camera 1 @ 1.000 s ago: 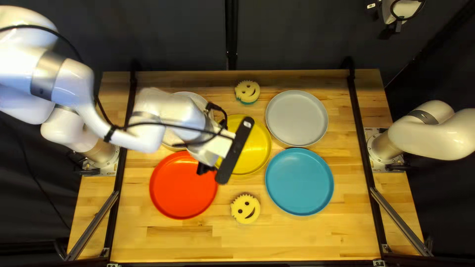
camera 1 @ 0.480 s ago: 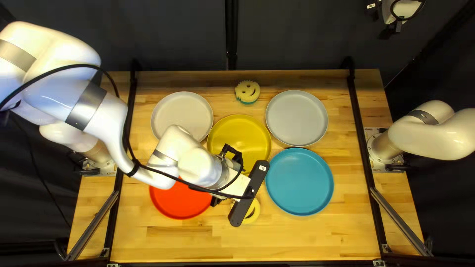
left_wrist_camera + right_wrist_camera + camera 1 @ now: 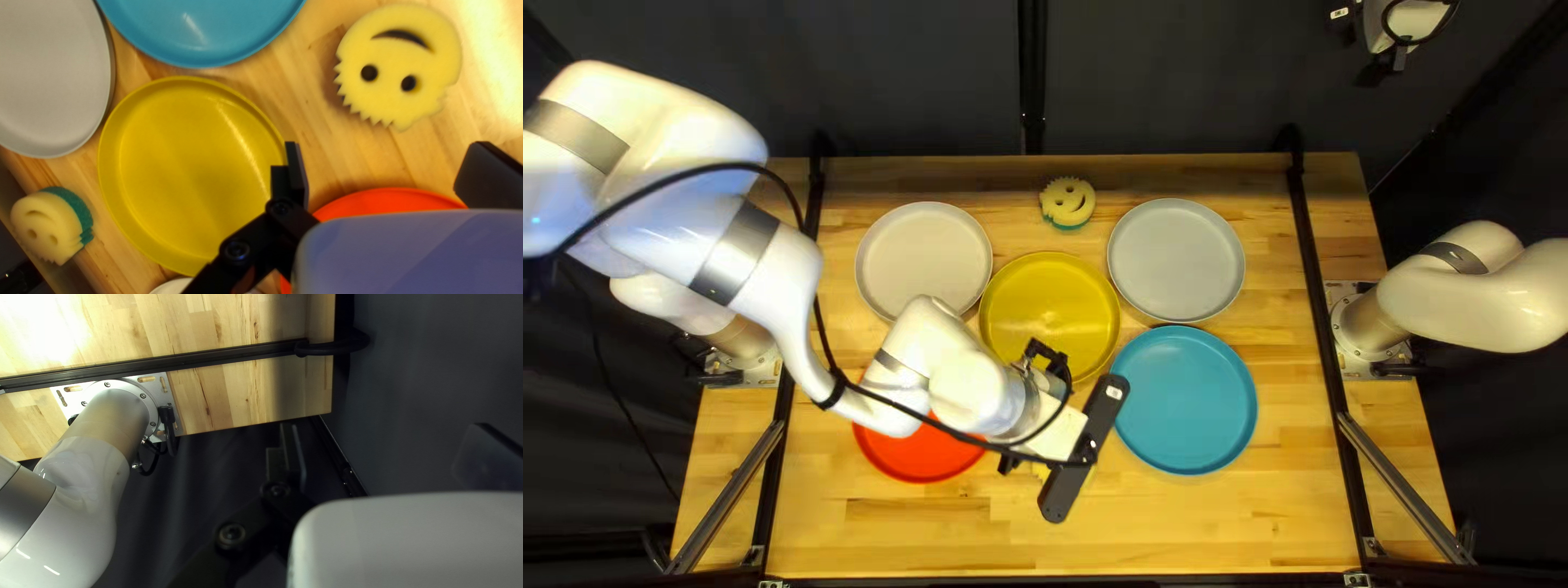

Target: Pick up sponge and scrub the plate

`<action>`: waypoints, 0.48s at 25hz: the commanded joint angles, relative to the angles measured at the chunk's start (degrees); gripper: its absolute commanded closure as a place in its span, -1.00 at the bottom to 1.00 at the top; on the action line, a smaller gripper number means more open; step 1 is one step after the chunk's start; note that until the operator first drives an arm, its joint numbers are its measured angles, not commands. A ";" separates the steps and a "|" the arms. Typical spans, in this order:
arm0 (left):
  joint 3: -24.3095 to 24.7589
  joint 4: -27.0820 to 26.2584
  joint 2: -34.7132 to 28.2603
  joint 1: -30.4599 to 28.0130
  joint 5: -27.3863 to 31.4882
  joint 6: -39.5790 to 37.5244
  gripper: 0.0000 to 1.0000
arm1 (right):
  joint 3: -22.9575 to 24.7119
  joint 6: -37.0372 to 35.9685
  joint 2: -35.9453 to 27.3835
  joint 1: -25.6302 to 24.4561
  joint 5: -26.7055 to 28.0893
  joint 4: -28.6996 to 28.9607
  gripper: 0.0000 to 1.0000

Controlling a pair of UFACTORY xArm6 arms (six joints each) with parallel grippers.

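Observation:
My left gripper (image 3: 1065, 436) hangs over the near yellow smiley sponge, hiding most of it in the top left view. In the left wrist view that sponge (image 3: 400, 65) lies flat on the wood, ahead of the gripper (image 3: 381, 171), which is open and holds nothing. A second, green-backed sponge (image 3: 1067, 203) rests at the table's far side. Plates are yellow (image 3: 1051, 310), blue (image 3: 1185, 401), red (image 3: 915, 452), white (image 3: 920, 256) and grey (image 3: 1176, 261); my left arm partly covers the red one. My raised right gripper (image 3: 1407, 22) crosses the top edge; its wrist view shows the gripper (image 3: 387, 452) open, without any object.
Dark rails (image 3: 1323, 294) run along both sides of the table. The right arm's base (image 3: 1370, 327) stands at the right edge, with its white arm beyond. Bare wood (image 3: 1198, 523) shows along the near side, past the blue plate.
My left arm has swung from above the yellow and white plates toward the near side, over the near sponge, uncovering the white plate. The right arm looks unmoved.

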 commanded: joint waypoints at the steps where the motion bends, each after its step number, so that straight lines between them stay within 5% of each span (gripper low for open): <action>1: -1.55 0.72 2.94 -2.19 -0.86 -1.82 -1.00 | 0.00 0.00 0.00 0.00 0.00 0.00 -1.00; 12: 1.25 9.55 8.28 -5.06 -8.90 -11.31 -1.00 | 0.00 0.00 0.00 0.00 0.00 0.00 -1.00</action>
